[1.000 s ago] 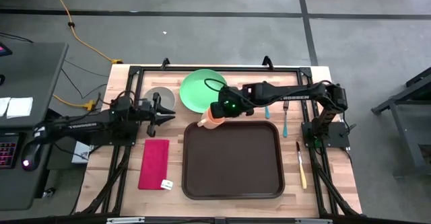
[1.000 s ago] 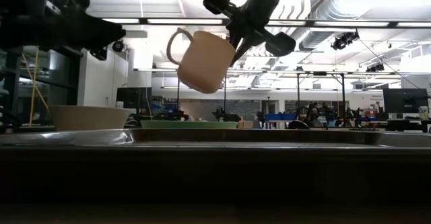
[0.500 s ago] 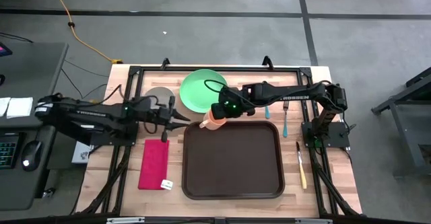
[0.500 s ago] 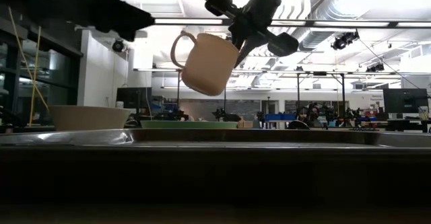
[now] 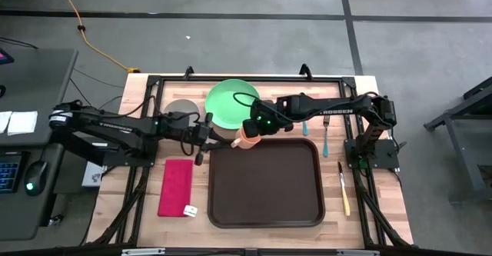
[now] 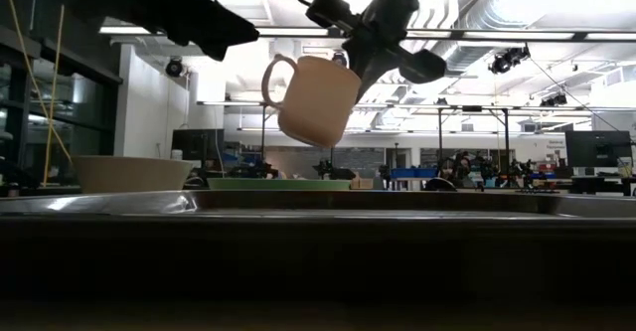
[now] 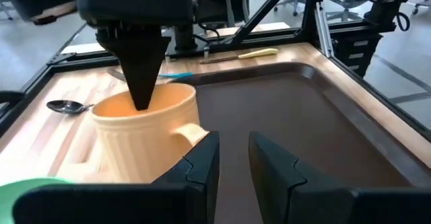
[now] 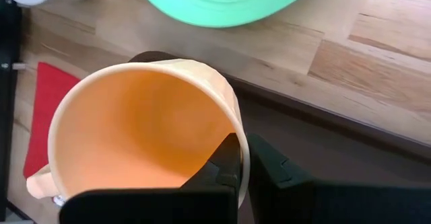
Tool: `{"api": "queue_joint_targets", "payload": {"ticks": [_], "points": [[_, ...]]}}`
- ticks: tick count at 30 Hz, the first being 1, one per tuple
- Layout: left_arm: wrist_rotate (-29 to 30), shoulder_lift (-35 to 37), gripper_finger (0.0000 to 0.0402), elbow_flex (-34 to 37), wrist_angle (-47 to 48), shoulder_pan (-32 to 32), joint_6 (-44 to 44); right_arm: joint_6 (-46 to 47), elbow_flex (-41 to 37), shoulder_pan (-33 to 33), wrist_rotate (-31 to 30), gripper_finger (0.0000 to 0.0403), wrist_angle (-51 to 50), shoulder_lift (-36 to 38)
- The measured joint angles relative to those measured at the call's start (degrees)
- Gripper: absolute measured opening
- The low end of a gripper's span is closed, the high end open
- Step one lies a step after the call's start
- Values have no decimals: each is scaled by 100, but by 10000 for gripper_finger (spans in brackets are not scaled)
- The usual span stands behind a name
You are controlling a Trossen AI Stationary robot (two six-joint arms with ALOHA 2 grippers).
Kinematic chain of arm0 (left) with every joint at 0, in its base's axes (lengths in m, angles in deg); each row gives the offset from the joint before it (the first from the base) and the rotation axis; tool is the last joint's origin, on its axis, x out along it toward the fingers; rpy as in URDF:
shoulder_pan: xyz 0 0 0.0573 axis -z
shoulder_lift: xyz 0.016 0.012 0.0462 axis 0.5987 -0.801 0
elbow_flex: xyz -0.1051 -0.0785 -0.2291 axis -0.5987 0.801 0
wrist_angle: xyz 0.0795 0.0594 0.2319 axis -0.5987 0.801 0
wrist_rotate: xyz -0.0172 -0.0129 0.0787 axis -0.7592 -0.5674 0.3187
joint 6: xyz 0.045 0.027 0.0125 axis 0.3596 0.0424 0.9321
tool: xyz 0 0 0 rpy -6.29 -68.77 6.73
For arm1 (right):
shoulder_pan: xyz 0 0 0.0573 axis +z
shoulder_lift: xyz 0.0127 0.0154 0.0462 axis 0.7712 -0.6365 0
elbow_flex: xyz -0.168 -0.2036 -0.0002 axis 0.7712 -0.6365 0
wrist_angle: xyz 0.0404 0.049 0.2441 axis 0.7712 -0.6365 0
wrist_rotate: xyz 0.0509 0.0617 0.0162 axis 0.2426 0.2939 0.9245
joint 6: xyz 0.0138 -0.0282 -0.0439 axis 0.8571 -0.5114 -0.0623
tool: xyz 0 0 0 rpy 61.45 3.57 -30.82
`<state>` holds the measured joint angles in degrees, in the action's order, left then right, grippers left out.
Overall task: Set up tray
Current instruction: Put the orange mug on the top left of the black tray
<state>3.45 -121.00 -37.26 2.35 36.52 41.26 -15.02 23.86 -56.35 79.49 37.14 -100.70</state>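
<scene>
The large dark brown rectangular plastic tray (image 5: 265, 181) lay on the near middle of the table. Over its far left corner, the right gripper (image 5: 247, 131), reaching leftward, was clamped on the tilted peach ceramic mug's (image 6: 314, 98) rim. The left gripper (image 7: 232, 162), stretched rightward, hung just beside the handle, jaws apart.

My overhead camera looks straight down on the whole table, my low camera looks level across it, and both close-up wrist cameras share the orange mug (image 7: 145, 140) with them.
</scene>
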Motion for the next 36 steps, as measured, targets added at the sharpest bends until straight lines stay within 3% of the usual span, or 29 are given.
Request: {"api": "queue_joint_targets", "payload": {"ticks": [17,36], "points": [[911,0,113,0,413,0,-239,212,0,-99,-268,0,361,0],[1255,0,113,0,499,-2,-272,300,0,-152,-516,0,650,0]]}}
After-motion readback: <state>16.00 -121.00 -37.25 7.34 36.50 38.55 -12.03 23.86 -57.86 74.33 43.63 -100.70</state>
